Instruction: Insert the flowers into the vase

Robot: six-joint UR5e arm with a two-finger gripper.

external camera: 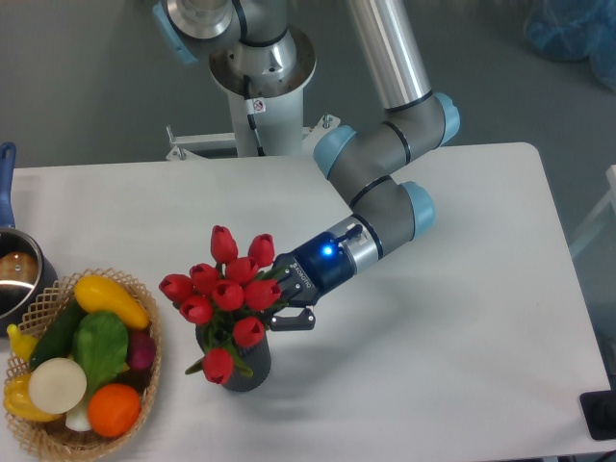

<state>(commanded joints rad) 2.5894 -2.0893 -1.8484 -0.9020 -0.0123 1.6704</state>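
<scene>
A bunch of red tulips, the flowers point(223, 294), stands over the small dark grey vase point(239, 366) near the table's front left, hiding its opening. Their green stems run down into the vase mouth. My gripper point(279, 306) reaches in from the right at a slant and is shut on the flowers' stems just above the vase rim. The blooms hide most of the fingers; one dark finger point(294, 321) shows at the right of the bunch.
A wicker basket point(48, 298) of vegetables sits at the front left, close to the vase. A metal pot point(14, 274) with a blue handle point(6, 173) is at the left edge. The robot base point(255, 87) stands behind the table.
</scene>
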